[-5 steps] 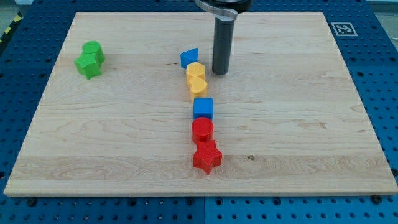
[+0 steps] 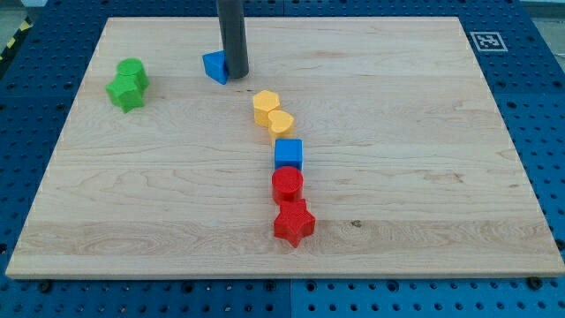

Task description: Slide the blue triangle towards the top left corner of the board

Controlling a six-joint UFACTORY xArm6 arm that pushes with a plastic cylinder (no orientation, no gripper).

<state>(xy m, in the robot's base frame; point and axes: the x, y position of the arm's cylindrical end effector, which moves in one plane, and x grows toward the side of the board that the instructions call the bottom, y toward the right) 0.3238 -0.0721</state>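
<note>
Arm: one, ending in a straight dark rod | Pose: rod upright, entering from the view's top, left of centre | my tip (image 2: 235, 74): down at table height, upper left area

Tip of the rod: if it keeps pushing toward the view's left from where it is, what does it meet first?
My tip already sits against the blue triangle, on its right side. Farther left, the green blocks lie slightly lower, but it would probably still run into them.
</note>
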